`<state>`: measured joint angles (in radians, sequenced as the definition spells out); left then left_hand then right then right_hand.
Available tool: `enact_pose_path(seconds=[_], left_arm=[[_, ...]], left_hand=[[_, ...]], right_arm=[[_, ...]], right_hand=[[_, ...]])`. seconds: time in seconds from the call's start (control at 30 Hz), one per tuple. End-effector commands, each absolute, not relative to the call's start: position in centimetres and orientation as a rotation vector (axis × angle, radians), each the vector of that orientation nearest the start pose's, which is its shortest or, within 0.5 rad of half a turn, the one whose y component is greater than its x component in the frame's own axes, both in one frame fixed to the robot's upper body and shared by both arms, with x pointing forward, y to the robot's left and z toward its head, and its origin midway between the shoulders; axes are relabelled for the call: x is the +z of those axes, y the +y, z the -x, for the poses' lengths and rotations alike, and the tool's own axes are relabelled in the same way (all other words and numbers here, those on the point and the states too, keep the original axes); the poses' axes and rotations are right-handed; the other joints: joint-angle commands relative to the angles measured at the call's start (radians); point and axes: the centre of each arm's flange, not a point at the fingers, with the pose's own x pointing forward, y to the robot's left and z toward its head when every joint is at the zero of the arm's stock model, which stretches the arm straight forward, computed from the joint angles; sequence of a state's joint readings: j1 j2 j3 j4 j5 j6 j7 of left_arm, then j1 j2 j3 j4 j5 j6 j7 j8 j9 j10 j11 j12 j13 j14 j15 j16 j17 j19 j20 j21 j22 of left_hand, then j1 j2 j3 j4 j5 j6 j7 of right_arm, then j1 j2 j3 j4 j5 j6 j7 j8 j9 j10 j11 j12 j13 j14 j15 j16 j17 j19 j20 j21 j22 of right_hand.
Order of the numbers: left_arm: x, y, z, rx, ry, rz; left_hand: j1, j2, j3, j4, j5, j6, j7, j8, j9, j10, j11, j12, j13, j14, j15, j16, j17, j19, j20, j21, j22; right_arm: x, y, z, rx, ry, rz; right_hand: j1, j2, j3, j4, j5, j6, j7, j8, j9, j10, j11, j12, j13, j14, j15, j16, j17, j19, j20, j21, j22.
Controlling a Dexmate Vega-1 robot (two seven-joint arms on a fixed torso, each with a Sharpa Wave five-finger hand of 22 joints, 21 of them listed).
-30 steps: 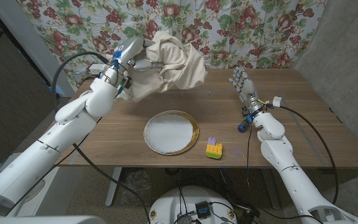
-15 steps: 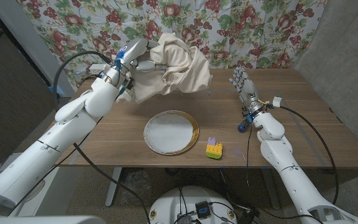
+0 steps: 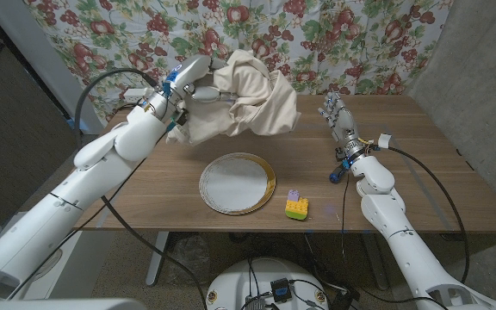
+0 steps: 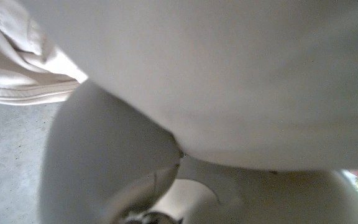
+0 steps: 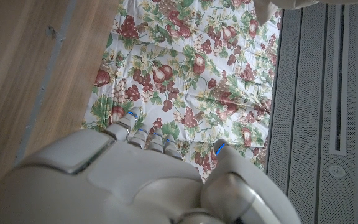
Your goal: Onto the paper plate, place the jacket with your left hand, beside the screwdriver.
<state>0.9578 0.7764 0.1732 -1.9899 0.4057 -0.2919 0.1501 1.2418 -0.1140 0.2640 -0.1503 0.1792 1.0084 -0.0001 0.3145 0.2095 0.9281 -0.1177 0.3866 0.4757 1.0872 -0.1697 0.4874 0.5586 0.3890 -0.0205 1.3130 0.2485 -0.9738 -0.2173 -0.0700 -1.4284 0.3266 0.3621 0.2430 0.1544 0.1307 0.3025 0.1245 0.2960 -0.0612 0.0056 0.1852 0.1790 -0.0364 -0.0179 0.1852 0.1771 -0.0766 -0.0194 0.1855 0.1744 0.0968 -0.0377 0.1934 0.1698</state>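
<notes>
My left hand (image 3: 191, 79) grips a bunched cream jacket (image 3: 248, 99) and holds it in the air over the table's far side, behind the paper plate (image 3: 237, 182). The white, gold-rimmed plate lies bare at the table's middle, in front of the hanging cloth. Up close in the left wrist view, the jacket's fabric (image 4: 229, 74) hangs right over my hand. My right hand (image 3: 335, 116) is held in the air at the right, fingers apart and holding nothing. A small blue object (image 3: 337, 175), partly hidden, lies by my right wrist; I cannot tell whether it is the screwdriver.
A toy block stack (image 3: 296, 206) in purple, yellow and green sits right of the plate near the front edge. A floral curtain (image 3: 334, 34) hangs behind the table (image 3: 403, 189). The same curtain (image 5: 185, 74) shows beyond my right hand (image 5: 148, 177).
My left hand has carried the jacket a little to the right and the cloth has swung out that way. The right arm has not moved.
</notes>
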Motion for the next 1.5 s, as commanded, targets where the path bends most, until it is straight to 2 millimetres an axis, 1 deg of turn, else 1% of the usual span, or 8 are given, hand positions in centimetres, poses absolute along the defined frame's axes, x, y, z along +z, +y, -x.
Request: enact_pose_path(seconds=[0.03,0.77,0.87,1.03,1.07,1.27,1.43,1.5], left_arm=[[12.8,22.2,-45.7,-0.045,-1.278,-1.177],[11.9,22.0,-46.2,-0.105,-1.196,-1.266],[11.6,21.9,-46.6,-0.126,-1.165,-1.289],[11.4,22.1,-46.8,-0.125,-1.161,-1.286],[11.4,22.0,-46.9,-0.131,-1.149,-1.309],[11.0,21.9,-47.4,-0.153,-1.129,-1.314],[10.9,21.8,-47.7,-0.167,-1.114,-1.333],[10.7,21.8,-47.9,-0.166,-1.116,-1.330]], left_hand=[[0.215,0.226,0.001,0.003,0.009,0.008,-0.007,-0.003,0.003,0.010,0.002,-0.005,0.005,0.035,-0.068,-0.002,0.005,-0.005,0.004,0.008,-0.002],[0.213,0.226,0.001,0.003,0.009,0.010,-0.009,-0.008,0.004,0.011,0.000,-0.016,0.013,0.033,-0.068,-0.008,0.020,-0.015,0.005,0.019,-0.018],[0.212,0.227,0.002,0.003,0.009,0.011,-0.011,-0.009,0.005,0.010,-0.001,-0.018,0.015,0.035,-0.068,-0.008,0.023,-0.017,0.004,0.021,-0.021],[0.212,0.226,0.001,0.003,0.009,0.011,-0.009,-0.010,0.005,0.012,-0.002,-0.019,0.017,0.036,-0.068,-0.009,0.026,-0.021,0.006,0.022,-0.025],[0.211,0.226,0.001,0.003,0.009,0.011,-0.009,-0.011,0.005,0.012,-0.002,-0.020,0.017,0.035,-0.068,-0.010,0.026,-0.021,0.006,0.023,-0.026],[0.210,0.225,0.001,0.003,0.009,0.012,-0.013,-0.012,0.005,0.014,-0.001,-0.023,0.019,0.032,-0.068,-0.013,0.030,-0.023,0.007,0.025,-0.030],[0.210,0.226,0.001,0.003,0.009,0.011,-0.008,-0.013,0.005,0.013,0.000,-0.025,0.020,0.032,-0.068,-0.015,0.032,-0.026,0.008,0.027,-0.033],[0.209,0.226,0.002,0.003,0.009,0.012,-0.012,-0.014,0.005,0.014,0.000,-0.026,0.021,0.032,-0.068,-0.016,0.034,-0.027,0.007,0.028,-0.034]], right_arm=[[-1.0,-25.6,-60.7,0.270,-0.823,-0.002],[-1.2,-25.4,-60.5,0.274,-0.826,-0.001],[-1.2,-25.3,-60.5,0.276,-0.827,0.000],[-1.1,-25.2,-60.6,0.278,-0.829,0.001],[-1.1,-25.1,-60.7,0.278,-0.827,0.000],[-1.0,-25.0,-60.8,0.281,-0.826,0.006],[-0.9,-25.0,-60.9,0.278,-0.826,0.003],[-0.9,-25.0,-61.0,0.277,-0.825,0.000]], right_hand=[[0.000,0.003,0.009,0.001,0.000,0.003,-0.001,0.004,0.003,-0.003,-0.006,0.000,0.003,0.005,0.000,0.001,0.002,0.009,-0.029,0.002,0.003],[0.000,0.003,0.010,0.000,0.000,0.002,0.000,0.003,0.003,-0.003,-0.003,0.000,0.003,0.007,-0.001,0.001,0.002,0.011,-0.029,0.003,0.003],[0.001,0.003,0.010,0.000,0.000,0.002,0.000,0.003,0.003,-0.002,-0.003,0.000,0.003,0.007,-0.001,0.001,0.002,0.011,-0.029,0.003,0.003],[0.001,0.003,0.010,0.000,0.000,0.003,0.001,0.003,0.003,-0.002,-0.003,0.000,0.003,0.007,-0.001,0.001,0.002,0.011,-0.029,0.002,0.003],[0.001,0.003,0.010,0.000,0.000,0.003,0.000,0.003,0.003,-0.002,-0.003,0.000,0.003,0.008,-0.001,0.001,0.002,0.011,-0.029,0.002,0.003],[0.001,0.003,0.010,0.000,0.000,0.003,-0.001,0.004,0.003,-0.003,-0.005,0.000,0.003,0.008,-0.001,0.001,0.002,0.011,-0.029,0.002,0.003],[0.001,0.003,0.010,0.000,0.000,0.002,0.000,0.003,0.003,-0.003,-0.004,0.000,0.003,0.008,-0.001,0.001,0.002,0.012,-0.029,0.002,0.003],[0.001,0.003,0.010,0.000,0.000,0.002,-0.001,0.003,0.003,-0.002,-0.002,0.001,0.003,0.008,-0.001,0.001,0.002,0.012,-0.029,0.002,0.003]])
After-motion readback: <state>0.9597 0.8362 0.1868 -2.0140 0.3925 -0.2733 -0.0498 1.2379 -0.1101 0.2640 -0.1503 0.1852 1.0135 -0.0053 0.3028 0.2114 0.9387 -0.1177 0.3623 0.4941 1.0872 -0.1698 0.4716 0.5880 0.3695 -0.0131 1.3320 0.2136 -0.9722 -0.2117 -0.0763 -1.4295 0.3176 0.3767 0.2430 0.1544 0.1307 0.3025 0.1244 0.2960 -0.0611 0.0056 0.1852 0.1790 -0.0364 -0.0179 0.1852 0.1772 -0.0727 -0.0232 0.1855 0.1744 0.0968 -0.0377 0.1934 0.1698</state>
